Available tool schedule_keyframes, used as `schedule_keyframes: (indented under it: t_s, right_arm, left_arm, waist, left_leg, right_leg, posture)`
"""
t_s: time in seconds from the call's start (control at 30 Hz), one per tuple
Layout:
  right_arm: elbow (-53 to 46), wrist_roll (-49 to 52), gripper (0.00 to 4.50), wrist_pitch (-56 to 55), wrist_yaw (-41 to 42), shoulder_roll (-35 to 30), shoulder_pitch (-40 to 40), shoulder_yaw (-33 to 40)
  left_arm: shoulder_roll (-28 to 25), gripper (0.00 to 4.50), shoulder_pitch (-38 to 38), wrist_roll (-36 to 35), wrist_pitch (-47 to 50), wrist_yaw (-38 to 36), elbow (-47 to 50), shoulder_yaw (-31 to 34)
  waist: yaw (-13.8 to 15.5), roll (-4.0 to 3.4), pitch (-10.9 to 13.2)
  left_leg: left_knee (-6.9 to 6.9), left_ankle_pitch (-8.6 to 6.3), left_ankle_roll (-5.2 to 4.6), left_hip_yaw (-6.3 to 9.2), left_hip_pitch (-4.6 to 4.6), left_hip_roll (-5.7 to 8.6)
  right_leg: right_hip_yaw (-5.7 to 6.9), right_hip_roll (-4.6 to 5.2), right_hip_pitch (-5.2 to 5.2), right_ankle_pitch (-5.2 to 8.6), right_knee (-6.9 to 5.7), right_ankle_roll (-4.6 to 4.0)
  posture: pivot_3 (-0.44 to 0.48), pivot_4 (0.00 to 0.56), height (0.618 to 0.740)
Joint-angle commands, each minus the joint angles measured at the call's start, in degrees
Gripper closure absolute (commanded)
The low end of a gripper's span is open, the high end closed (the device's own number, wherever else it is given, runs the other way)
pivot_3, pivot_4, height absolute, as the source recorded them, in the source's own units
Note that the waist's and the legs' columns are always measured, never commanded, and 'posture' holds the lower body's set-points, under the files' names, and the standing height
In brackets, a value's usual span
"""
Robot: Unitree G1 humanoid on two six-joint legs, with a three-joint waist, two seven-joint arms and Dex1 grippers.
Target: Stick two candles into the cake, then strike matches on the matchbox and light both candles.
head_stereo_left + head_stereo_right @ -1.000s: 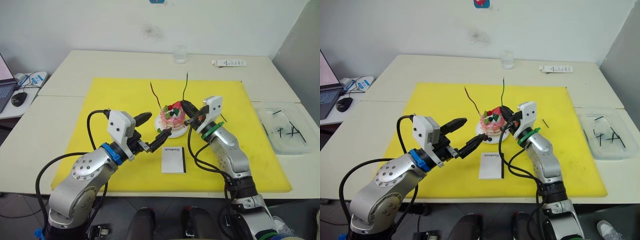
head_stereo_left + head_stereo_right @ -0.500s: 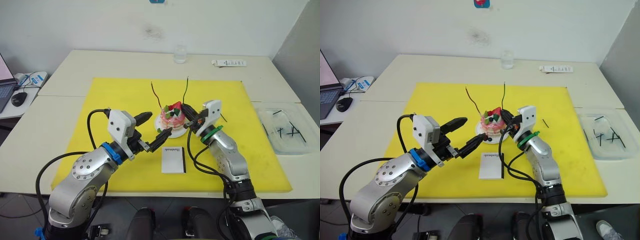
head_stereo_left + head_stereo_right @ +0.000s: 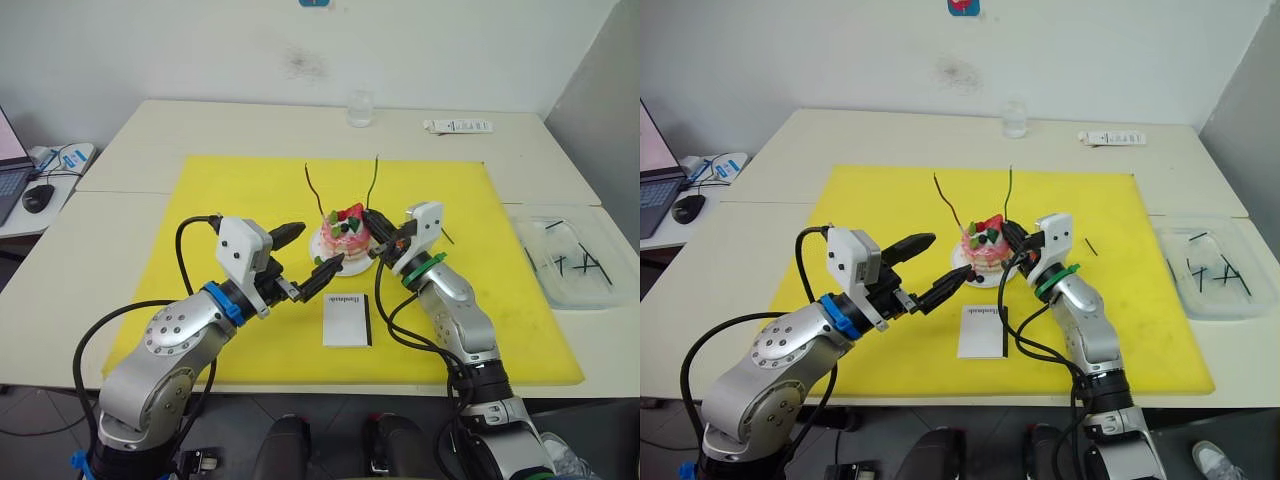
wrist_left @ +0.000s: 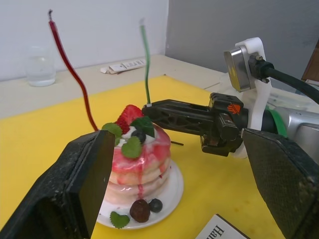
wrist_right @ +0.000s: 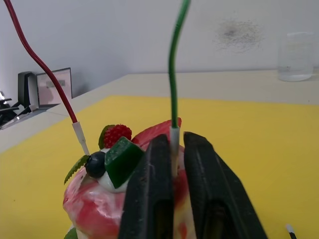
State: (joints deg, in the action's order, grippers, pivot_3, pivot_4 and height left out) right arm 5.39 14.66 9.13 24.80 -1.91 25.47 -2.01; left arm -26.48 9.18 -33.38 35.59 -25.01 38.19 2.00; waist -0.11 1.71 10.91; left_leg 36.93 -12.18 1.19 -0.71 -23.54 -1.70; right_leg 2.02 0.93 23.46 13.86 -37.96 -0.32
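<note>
- Green wax, thin and wavy: the green candle (image 5: 173,74) stood upright with its white end pinched between the two black fingers of the right claw (image 5: 172,149), directly over the top of the cake (image 5: 119,199).
- Over the last second the right claw had crept a little closer to the cake, and the green candle stood a touch straighter; I judged the candle was being seated, not yet let go.
- The red candle (image 4: 72,74) rose from the cake's top on the side away from the right claw and leaned slightly away from it; no claw touched it, so it looked already planted.
- The left claw (image 3: 305,262) had stayed spread open and empty, its finger tips held in the air short of the cake, not steadying it.
- The matchbox (image 3: 348,319) lay flat on the yellow mat (image 3: 240,190), between the two arms and nearer the robot than either claw tip, untouched.
- One match (image 3: 1092,246) lay on the mat beyond the right claw's outer side; more lay in the clear tray (image 3: 570,262) on the tabletop (image 3: 130,140), well apart.
- Judgement: the sticking stage was nearly done; striking and lighting remained.
</note>
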Motion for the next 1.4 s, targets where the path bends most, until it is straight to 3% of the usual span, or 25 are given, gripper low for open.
schedule_keyframes:
  t_s: [0.03, 0.07, 0.77, 1.4]
  right_arm:
    - [-1.7, 0.1, 2.75, -0.8, 0.2, -0.2, 0.0, -0.2]
    - [-1.6, 0.1, 2.42, -0.8, 0.2, -0.3, 0.1, -0.1]
    - [-3.6, 1.9, 2.42, -0.1, 2.0, -2.6, 0.2, 0.7]
    - [-23.1, 7.9, 2.42, 12.2, 10.2, -15.9, -8.5, 0.9]
  left_arm:
    - [-0.5, 0.00, 1.1, 0.2, -1.7, -0.9, 0.5, 0.6]
    - [-0.5, 0.00, 1.2, 0.3, -1.7, -1.0, 0.3, 0.6]
    - [1.3, 0.00, 0.8, 2.0, -2.7, -0.7, 0.4, -1.3]
    - [-1.3, 0.00, -2.9, 1.5, -3.0, -5.4, -0.8, -0.7]
  waist:
    - [0.0, 0.00, 0.0]
    - [0.0, 0.00, 0.0]
    - [0.0, 0.00, 0.0]
    - [0.0, 0.00, 0.0]
  left_leg:
    - [0.00, 0.00, 0.00, 0.00, 0.00, 0.00]
    - [0.00, 0.00, 0.00, 0.00, 0.00, 0.00]
    - [-0.02, 0.00, 0.00, -0.01, -0.04, 0.00]
    - [-0.04, 0.00, 0.00, 0.02, -0.18, 0.00]
  right_leg:
    - [0.00, 0.00, 0.00, 0.00, 0.00, 0.00]
    - [0.00, 0.00, 0.00, 0.00, 0.00, 0.00]
    - [-0.01, 0.00, 0.03, 0.01, 0.02, -0.01]
    - [0.06, 0.02, 0.11, 0.03, 0.13, -0.02]
  posture:
    - [0.000, 0.150, 0.740]
    - [0.000, 0.150, 0.740]
    - [0.000, 0.150, 0.740]
    - [0.000, 0.150, 0.740]
